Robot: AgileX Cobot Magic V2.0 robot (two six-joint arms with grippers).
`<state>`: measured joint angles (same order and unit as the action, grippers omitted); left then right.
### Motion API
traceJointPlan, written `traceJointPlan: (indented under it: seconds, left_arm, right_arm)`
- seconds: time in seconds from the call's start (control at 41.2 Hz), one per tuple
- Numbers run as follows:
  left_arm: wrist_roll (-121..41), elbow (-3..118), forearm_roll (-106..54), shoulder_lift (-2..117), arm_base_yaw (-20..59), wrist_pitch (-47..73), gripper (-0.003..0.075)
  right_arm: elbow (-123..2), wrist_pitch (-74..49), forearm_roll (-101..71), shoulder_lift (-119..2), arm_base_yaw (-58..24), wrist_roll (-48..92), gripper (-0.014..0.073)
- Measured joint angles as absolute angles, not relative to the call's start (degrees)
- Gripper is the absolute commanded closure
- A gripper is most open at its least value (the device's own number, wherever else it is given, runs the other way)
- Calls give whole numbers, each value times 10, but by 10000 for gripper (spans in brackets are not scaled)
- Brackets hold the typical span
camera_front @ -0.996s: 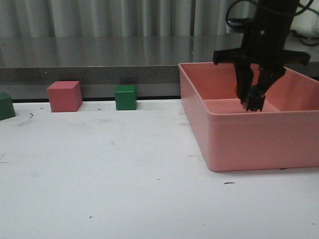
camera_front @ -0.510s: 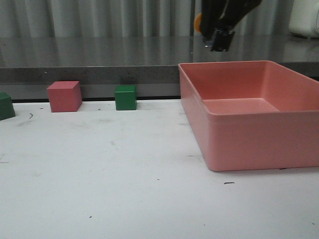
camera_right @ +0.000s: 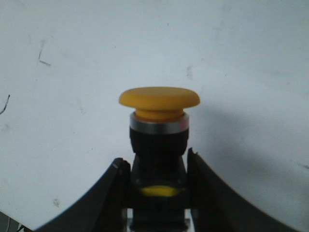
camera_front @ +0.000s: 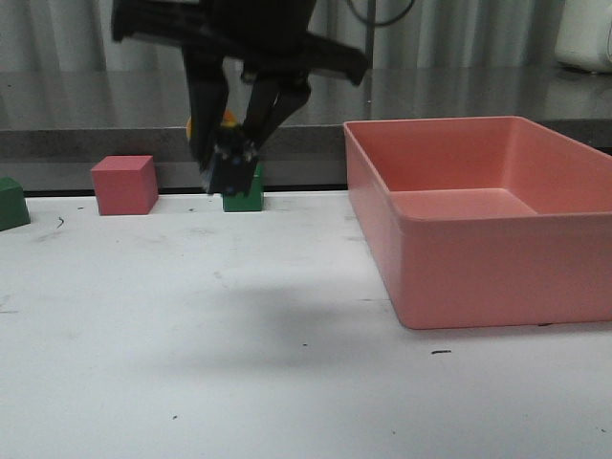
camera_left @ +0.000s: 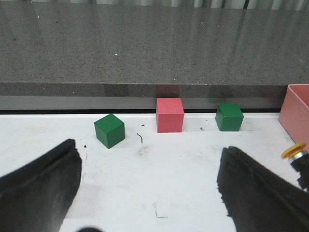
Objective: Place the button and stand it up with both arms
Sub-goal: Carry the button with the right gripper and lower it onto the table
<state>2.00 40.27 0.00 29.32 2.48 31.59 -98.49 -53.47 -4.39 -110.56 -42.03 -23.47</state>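
Swung leftward from above the pink plastic bin (camera_front: 478, 229), the right claw (camera_front: 229, 163) hangs fingers-down over the white tabletop (camera_front: 239, 335), pinching the yellow-capped black push-button (camera_right: 159, 130) by its body, cap tilted upward; the left claw (camera_left: 149, 193) is spread wide.

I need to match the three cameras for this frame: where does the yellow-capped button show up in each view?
Front view: the button hangs in the right gripper above the table, in front of a green cube.
Left wrist view: its yellow cap and part of its black body show, at the picture's edge.
Right wrist view: centred, clamped between the fingers.
Shared landmark: the white table.
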Motion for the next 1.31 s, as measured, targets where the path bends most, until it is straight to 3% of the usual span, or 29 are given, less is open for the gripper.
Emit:
traceJointPlan:
  seconds: [0.34, 0.826, 1.312]
  left_arm:
    - [20, 403, 0, 293, 25, 316, 153]
    - [20, 403, 0, 293, 25, 316, 153]
    - [20, 403, 0, 293, 25, 316, 153]
  right_arm:
    - [-1012, -557, -40, -1191, -437, -316, 369]
    - [-1216, -663, -21, -1335, -448, -390, 366]
    - [-1230, -671, 0, -1367, -448, -452, 363]
